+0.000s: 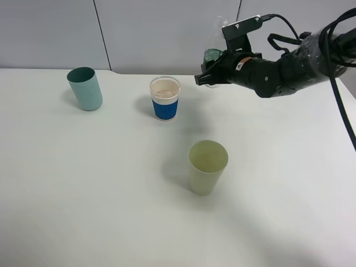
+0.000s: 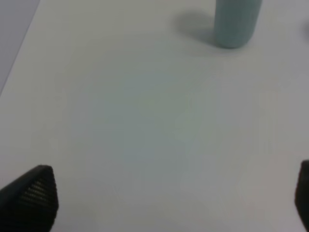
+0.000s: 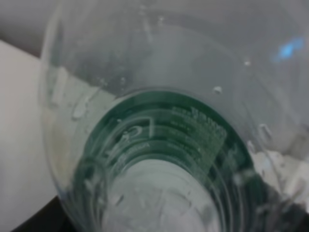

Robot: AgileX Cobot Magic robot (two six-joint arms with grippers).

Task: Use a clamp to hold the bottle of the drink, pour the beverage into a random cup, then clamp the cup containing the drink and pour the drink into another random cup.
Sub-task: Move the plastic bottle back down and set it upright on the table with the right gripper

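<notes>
My right gripper [image 1: 207, 78] hangs above the table at the back, just right of the cup containing the drink [image 1: 165, 98], a white cup with a blue sleeve. It is shut on the bottle [image 1: 212, 55], which is clear with a green label and held off the table, tilted. The bottle [image 3: 193, 130] fills the right wrist view, with drops clinging to its inner wall. I cannot tell how much beverage is in the bottle or the cup. The pale yellow-green cup [image 1: 207, 167] stands upright nearer the front. My left gripper [image 2: 164, 198] is open over bare table.
A teal cup [image 1: 85, 88] stands upright at the back left, and the teal cup [image 2: 236, 21] also shows beyond my left gripper. The white table [image 1: 83, 194] reaches to a grey wall behind. Black cables trail from the right arm.
</notes>
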